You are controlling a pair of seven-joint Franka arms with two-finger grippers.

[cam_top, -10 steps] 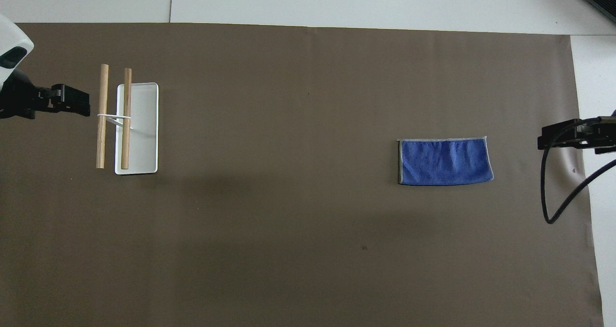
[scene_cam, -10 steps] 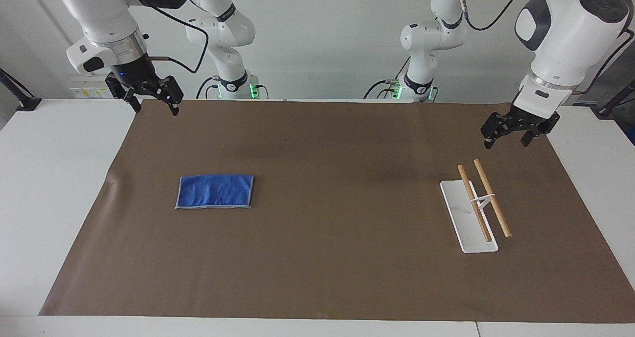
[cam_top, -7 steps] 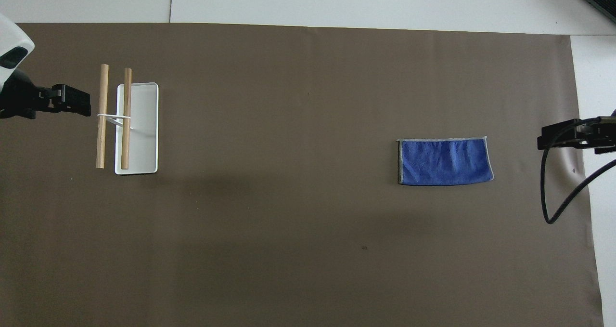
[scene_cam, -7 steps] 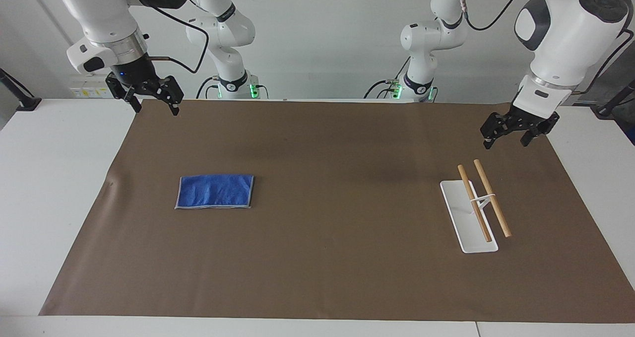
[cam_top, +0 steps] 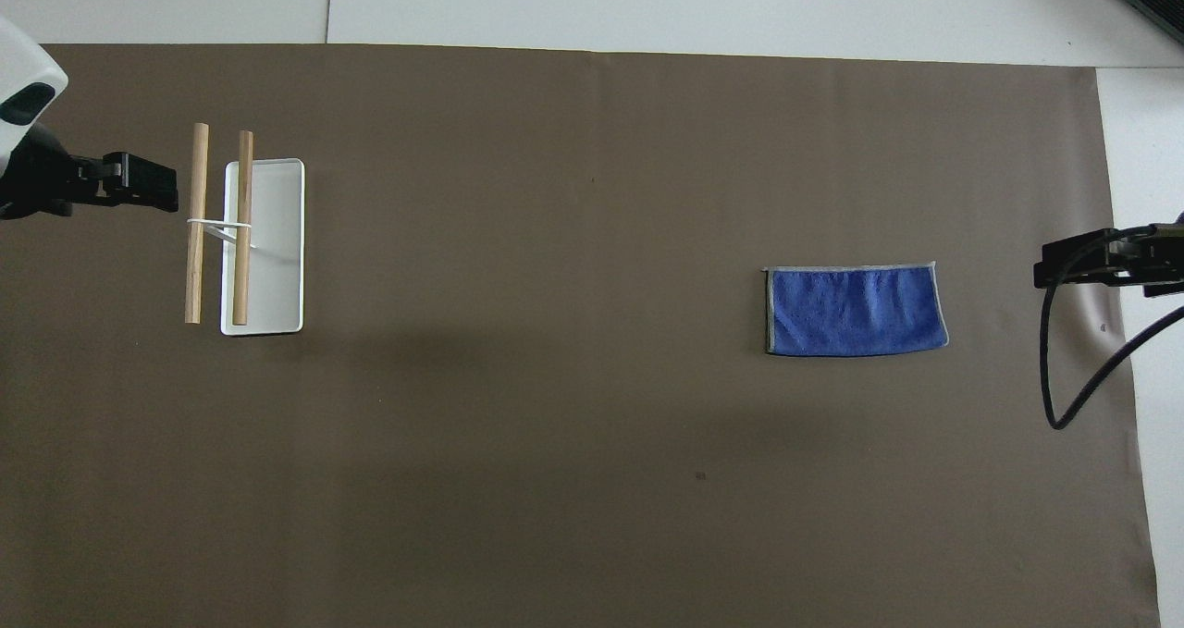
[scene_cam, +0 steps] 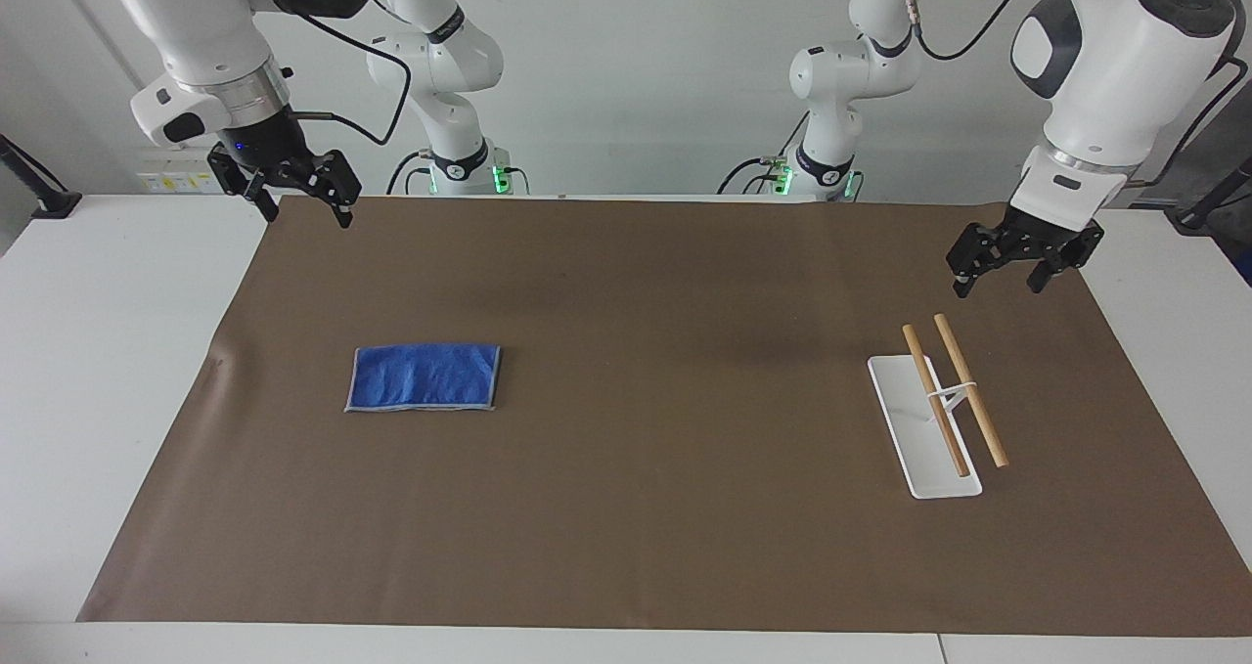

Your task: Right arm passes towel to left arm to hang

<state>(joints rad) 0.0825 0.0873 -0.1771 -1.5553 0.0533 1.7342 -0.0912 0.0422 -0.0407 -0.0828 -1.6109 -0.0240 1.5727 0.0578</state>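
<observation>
In the facing view, the towel [scene_cam: 424, 377] is seen lying flat on the brown mat [scene_cam: 665, 547] that covers the desk [scene_cam: 88, 371], at about nine o'clock from the mat's centre, toward the right arm's end. The right hand [scene_cam: 305, 216] is held in the air over the mat's corner at eleven o'clock, well apart from the towel, its fingers spread wide and holding nothing. The left hand [scene_cam: 996, 286] is held over the mat at two o'clock, just above the rack [scene_cam: 937, 405], a white base carrying two wooden rods; its fingers are likewise parted and empty.

In the overhead view, the towel [cam_top: 856, 311] is found at three o'clock from the mat's centre. The right hand [cam_top: 1078, 260] is shown at the mat's edge beside it, a black cable [cam_top: 1064, 378] looping below. The left hand [cam_top: 139, 184] is placed at nine o'clock beside the rack [cam_top: 268, 267].
</observation>
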